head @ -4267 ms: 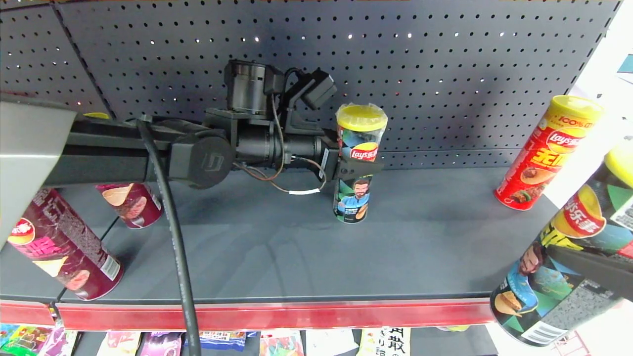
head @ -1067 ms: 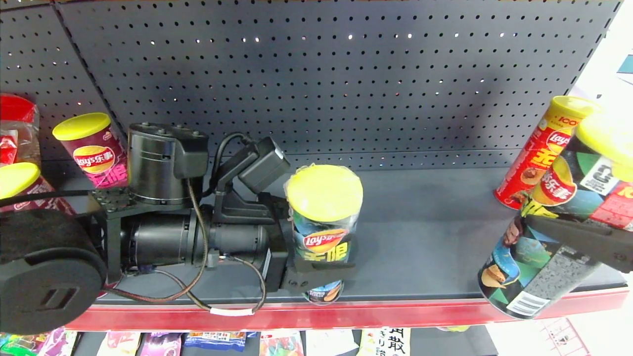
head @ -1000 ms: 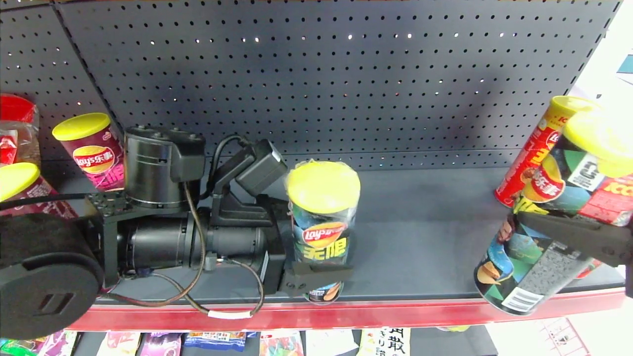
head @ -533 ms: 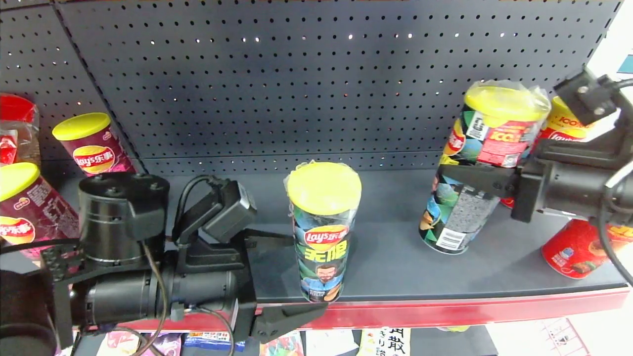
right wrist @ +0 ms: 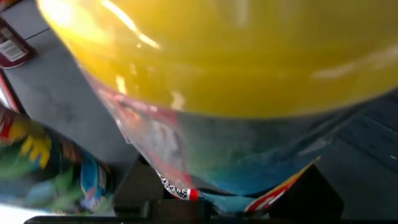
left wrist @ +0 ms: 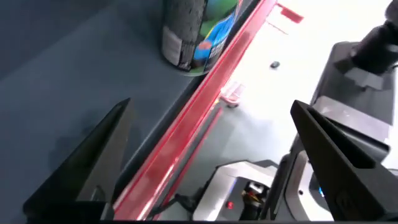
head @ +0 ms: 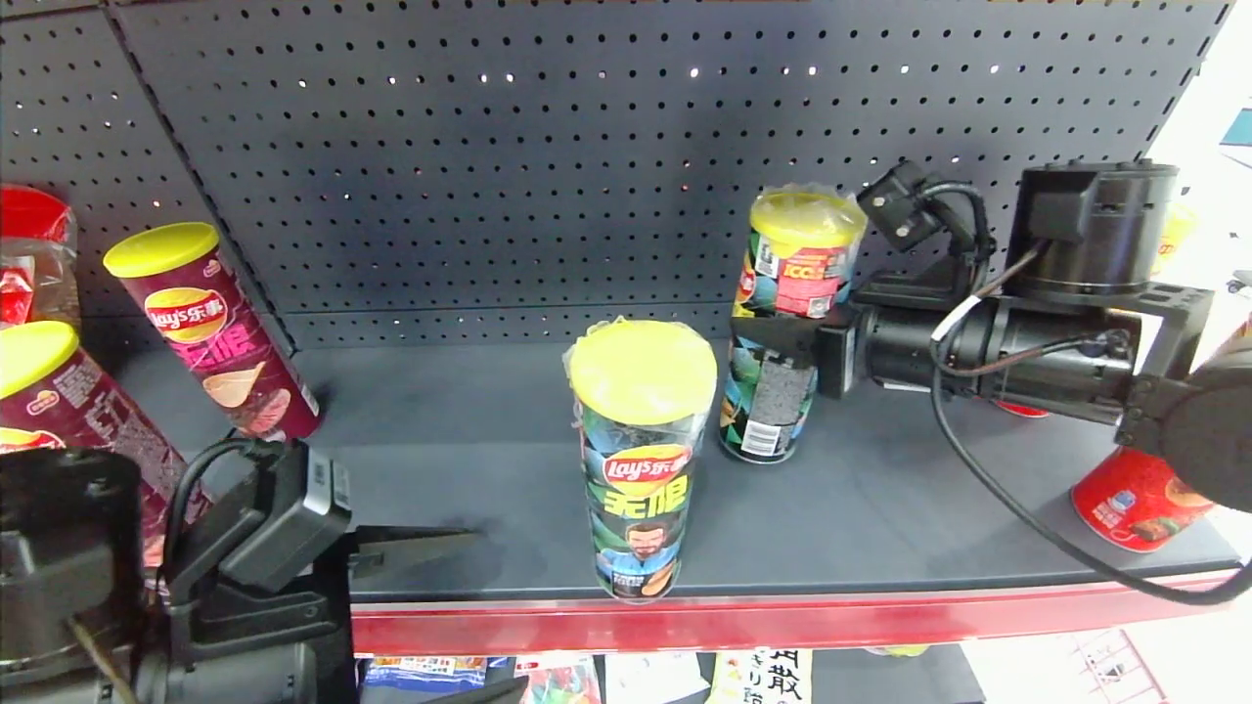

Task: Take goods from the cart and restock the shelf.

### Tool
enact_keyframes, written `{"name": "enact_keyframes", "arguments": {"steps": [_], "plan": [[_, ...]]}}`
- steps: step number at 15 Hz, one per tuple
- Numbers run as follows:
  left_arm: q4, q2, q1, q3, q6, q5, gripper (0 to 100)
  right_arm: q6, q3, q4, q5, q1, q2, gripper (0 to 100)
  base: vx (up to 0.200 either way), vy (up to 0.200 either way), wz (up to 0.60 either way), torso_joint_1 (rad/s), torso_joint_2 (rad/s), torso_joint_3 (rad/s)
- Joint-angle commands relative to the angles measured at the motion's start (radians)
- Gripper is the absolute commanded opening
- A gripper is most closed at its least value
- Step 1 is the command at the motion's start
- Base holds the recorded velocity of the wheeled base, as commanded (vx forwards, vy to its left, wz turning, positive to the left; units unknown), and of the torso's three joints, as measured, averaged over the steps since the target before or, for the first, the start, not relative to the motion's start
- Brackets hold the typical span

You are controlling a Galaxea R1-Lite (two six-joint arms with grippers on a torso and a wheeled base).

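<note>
Change: the left tool [left wrist: 211,109] has let go of the yellow-lidded cardboard crisp tube with green-and-blue print [head: 641,460] and drawn back a short way leftward, still at the front edge of the dark grey metal shelf with a red front lip [head: 469,469]. The right arm has carried a second yellow-lidded, multicoloured crisp tube [head: 797,254] from beyond the right end in to mid-shelf.
Left tool: released, fingers spread wide, holding nothing, low by the front lip.
Right tool [head: 782,337]: clenched on the second tube at mid-body, reaching in from the right end.
Released tube: upright at the centre of the front edge, standing free.
Held tube: behind and right of the released tube, apart from it, near the perforated back panel [head: 587,196]. Its long axis is near vertical, lid leaning slightly right. Whether its base bears on the shelf cannot be told.
Key relation: the right tool lies to the right of its tube, so a release would call for withdrawal rightward, past a red crisp tube [head: 1135,499] at the front-right corner.
Stage (judged): second tube being placed, release not yet made.
Neighbours: maroon crisp tubes [head: 210,323] at the left end.
</note>
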Motion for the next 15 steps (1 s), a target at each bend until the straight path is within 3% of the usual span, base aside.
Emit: {"name": "enact_keyframes", "arguments": {"steps": [1,5,15], "plan": [[0.031,-0.120,0.015,0.039,0.000,0.043,100,0.000,-0.065,-0.001,0.000,0.038,0.084,0,0.000,0.000,0.00,0.000,0.00,0.000],[0.081,-0.162,0.032,0.030,0.000,0.133,100,0.000,-0.161,-0.001,0.001,0.070,0.141,0,0.000,0.000,0.00,0.000,0.00,0.000],[0.080,-0.168,0.034,0.026,0.000,0.138,100,0.006,-0.183,0.002,-0.012,0.105,0.190,0,0.000,0.000,0.00,0.000,0.00,0.000]]}}
